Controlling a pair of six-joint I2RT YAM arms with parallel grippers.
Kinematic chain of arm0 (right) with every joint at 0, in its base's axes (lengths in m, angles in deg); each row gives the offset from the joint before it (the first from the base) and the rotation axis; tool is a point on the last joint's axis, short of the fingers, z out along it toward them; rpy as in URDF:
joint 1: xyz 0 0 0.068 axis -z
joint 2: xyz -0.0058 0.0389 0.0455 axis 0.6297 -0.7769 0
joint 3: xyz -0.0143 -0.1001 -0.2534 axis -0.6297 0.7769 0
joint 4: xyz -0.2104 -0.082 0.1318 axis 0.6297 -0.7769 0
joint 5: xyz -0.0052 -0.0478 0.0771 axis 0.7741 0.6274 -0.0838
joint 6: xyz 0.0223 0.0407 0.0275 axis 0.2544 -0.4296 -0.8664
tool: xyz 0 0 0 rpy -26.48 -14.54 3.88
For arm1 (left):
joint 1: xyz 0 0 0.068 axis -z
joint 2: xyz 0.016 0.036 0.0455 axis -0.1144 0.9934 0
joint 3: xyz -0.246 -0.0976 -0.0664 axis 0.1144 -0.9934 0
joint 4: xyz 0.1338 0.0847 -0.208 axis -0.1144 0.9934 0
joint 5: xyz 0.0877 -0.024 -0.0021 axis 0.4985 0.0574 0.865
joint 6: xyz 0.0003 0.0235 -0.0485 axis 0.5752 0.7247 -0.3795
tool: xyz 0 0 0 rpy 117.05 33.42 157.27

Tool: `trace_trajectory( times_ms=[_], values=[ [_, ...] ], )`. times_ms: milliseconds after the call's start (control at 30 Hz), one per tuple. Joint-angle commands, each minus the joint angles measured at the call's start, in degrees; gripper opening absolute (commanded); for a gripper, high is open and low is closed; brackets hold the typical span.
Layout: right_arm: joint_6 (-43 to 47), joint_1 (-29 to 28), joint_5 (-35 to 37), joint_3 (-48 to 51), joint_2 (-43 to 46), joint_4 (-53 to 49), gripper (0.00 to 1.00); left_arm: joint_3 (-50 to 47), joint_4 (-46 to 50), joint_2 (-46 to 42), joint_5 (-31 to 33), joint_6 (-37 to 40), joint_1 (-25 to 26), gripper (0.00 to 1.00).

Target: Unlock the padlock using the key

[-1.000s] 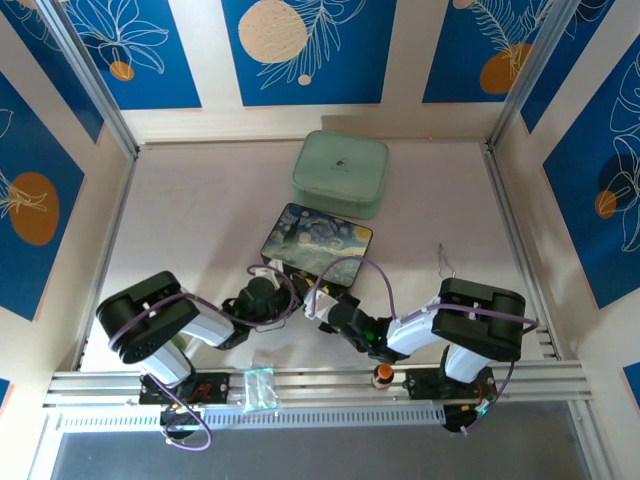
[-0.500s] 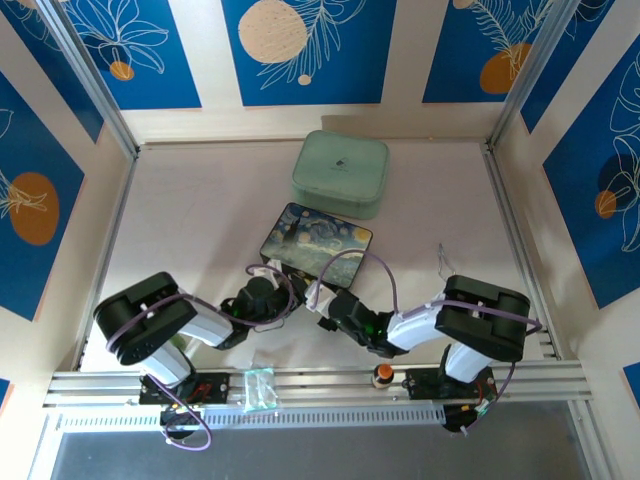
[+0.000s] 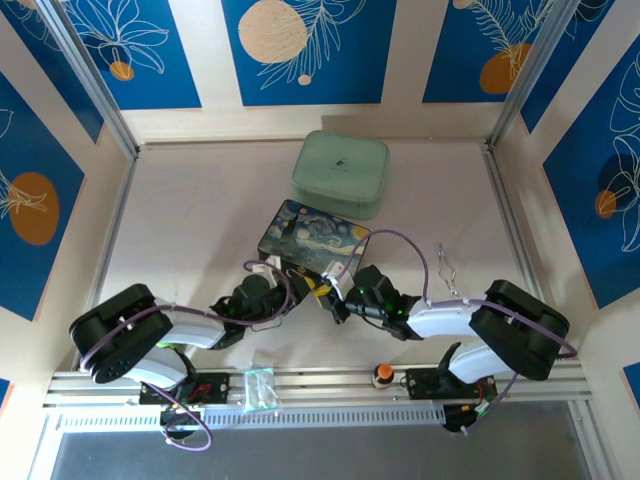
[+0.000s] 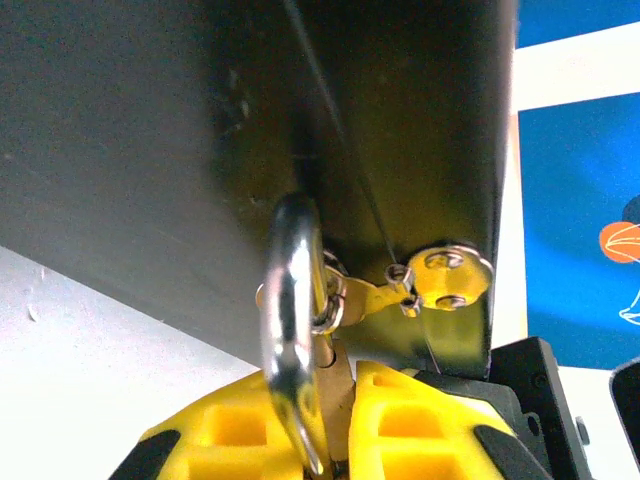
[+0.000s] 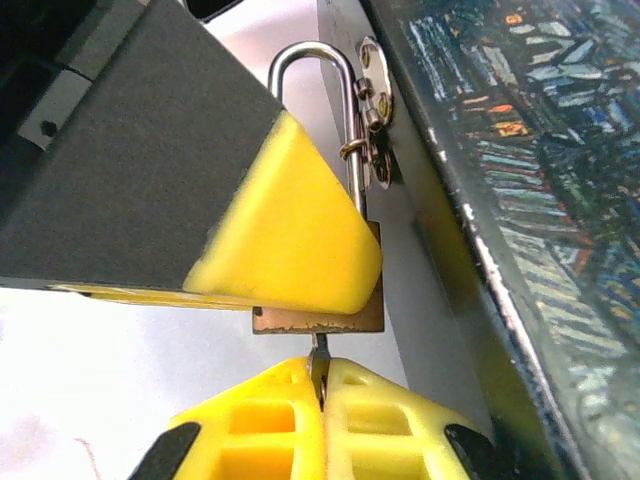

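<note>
The brass padlock [image 5: 318, 318] hangs by its silver shackle [image 4: 290, 330] from the hasp [image 4: 440, 280] on the near wall of the dark-blue painted box [image 3: 315, 238]. My left gripper [image 4: 340, 390] is shut on the padlock body from the left, and one of its yellow fingers [image 5: 290, 235] covers most of the brass. My right gripper [image 5: 322, 378] is shut on the thin grey key [image 5: 320, 352], whose tip meets the padlock's bottom face. In the top view the left gripper [image 3: 283, 290] and right gripper [image 3: 335, 295] meet at the box's near edge.
A mint-green case [image 3: 340, 172] lies behind the box. Bent wire loops [image 3: 445, 265] lie to the right. An orange-topped knob [image 3: 382, 375] and a clear plastic bag [image 3: 258, 388] sit on the front rail. Blue-patterned walls enclose the table.
My right gripper has shut on the key and moved up to the padlock, its elbow swinging out to the right. The left arm has risen a little, still holding the padlock.
</note>
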Motion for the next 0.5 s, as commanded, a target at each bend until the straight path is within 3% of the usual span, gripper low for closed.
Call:
trace_trajectory(
  times_ms=[0,233,333,467],
  values=[
    [-5.4,2.6,-1.3,-1.4,0.5,-4.9,0.05,-0.4,-2.2,-0.6,-2.3,1.4,0.8,0.0],
    [0.0,-2.3,10.7,-3.9,-0.8,-10.2,0.13,-0.5,-1.2,-1.4,-2.0,1.2,0.8,0.0],
    [1.9,-4.9,15.9,-4.5,-1.5,-10.8,0.24,-0.4,-0.5,-1.7,-1.6,1.3,0.8,0.0],
    [3.0,-6.2,18.2,-4.2,-1.7,-10.1,0.32,-0.4,-0.3,-1.3,-1.2,1.4,0.8,0.0]
  ],
)
